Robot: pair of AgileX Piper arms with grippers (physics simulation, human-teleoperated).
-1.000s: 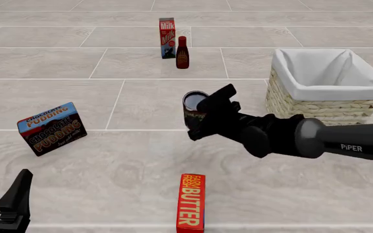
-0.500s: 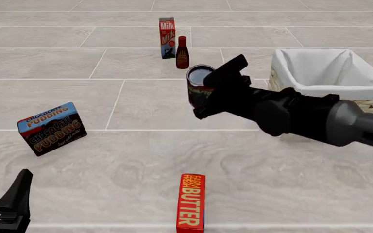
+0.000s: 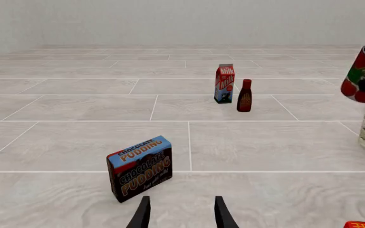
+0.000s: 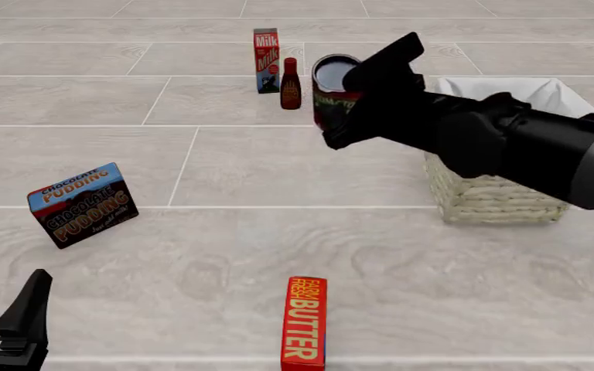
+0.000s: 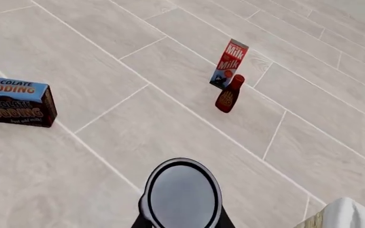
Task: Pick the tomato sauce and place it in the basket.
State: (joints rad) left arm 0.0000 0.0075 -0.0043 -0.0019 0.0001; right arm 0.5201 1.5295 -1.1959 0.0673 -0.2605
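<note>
Halfway there: your right gripper (image 4: 351, 99) is pinching the tomato sauce (image 4: 333, 86), lifted just left of the basket (image 4: 483, 197). You've yet to carry it over and drop it in.

Right gripper (image 4: 351, 99) raised, clamped around tomato sauce (image 4: 332, 86); left gripper (image 3: 181, 214) low, fingers parted, holding nothing.
</note>
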